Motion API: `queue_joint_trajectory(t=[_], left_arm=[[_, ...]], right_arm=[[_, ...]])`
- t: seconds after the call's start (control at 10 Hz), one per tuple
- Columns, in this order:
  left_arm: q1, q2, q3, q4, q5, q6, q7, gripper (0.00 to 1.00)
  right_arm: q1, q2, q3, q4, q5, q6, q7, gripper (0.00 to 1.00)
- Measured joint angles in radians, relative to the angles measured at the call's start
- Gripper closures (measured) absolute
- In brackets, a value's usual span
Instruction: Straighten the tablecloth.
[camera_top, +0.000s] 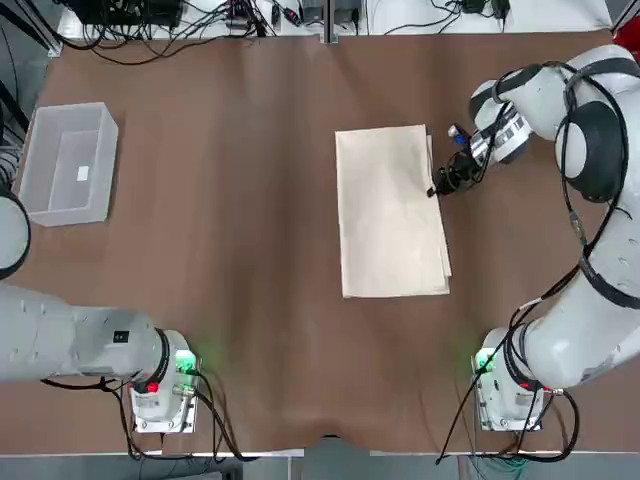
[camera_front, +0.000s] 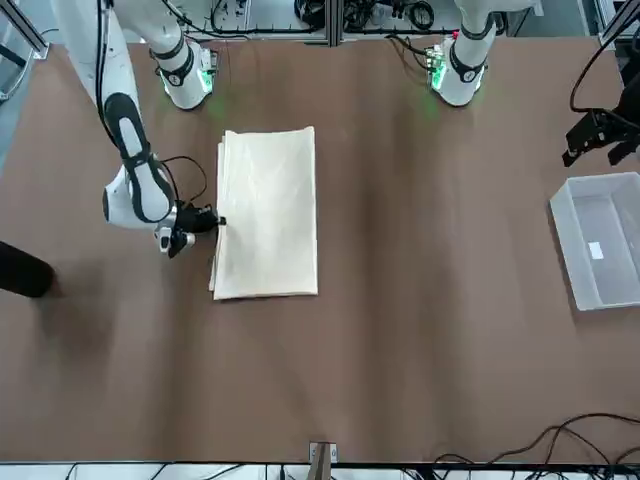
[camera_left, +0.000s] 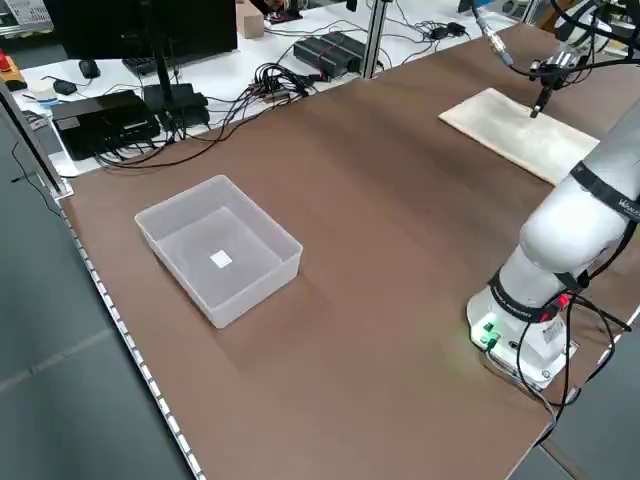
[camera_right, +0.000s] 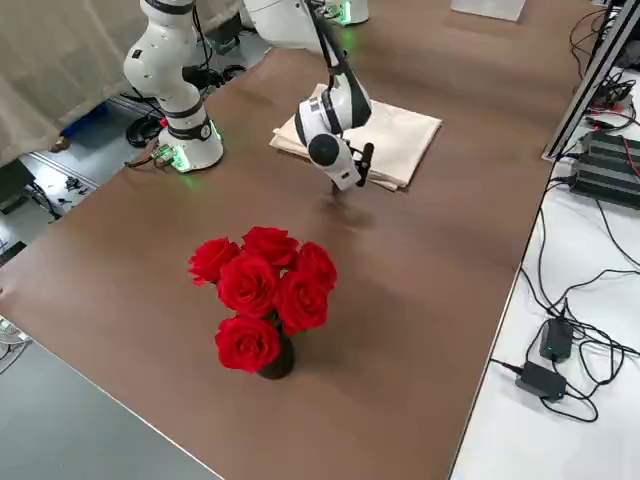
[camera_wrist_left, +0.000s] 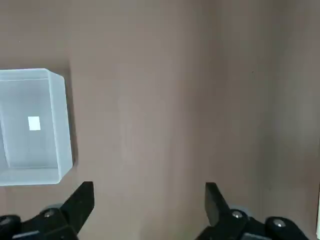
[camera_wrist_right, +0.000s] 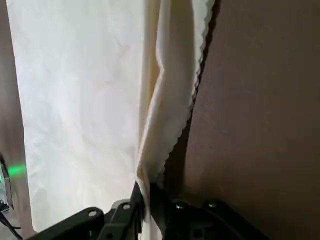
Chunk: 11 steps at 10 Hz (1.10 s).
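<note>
Right tool (camera_wrist_right: 145, 195): I have it pressed together on the tablecloth's right edge, toward the far end.
Tablecloth (camera_top: 390, 215): folded flat on the bench (camera_top: 250, 380), left of my right tool, its edge layers pinched between the fingertips.
Left tool (camera_wrist_left: 150, 212): spread, raised over the bench's left side, right of the plastic bin (camera_wrist_left: 32, 127), well apart from the cloth.

I count two grippers (camera_top: 432, 192), one tablecloth (camera_top: 392, 215), one bin (camera_top: 68, 165), six red roses (camera_right: 248, 285) and one dark vase (camera_right: 278, 362).
</note>
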<state>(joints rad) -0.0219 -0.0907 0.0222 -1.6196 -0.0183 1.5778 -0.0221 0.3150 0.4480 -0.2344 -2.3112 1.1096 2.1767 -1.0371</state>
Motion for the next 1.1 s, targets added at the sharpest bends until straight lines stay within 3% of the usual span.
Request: queue_joint_trajectory(t=[1.1], left_arm=[[0.000,0.000,0.000,0.000,0.000,0.000,0.000,0.02]], right_arm=[[-0.087,-0.001,-0.015,-0.001,-0.104,-0.051,-0.024,0.92]])
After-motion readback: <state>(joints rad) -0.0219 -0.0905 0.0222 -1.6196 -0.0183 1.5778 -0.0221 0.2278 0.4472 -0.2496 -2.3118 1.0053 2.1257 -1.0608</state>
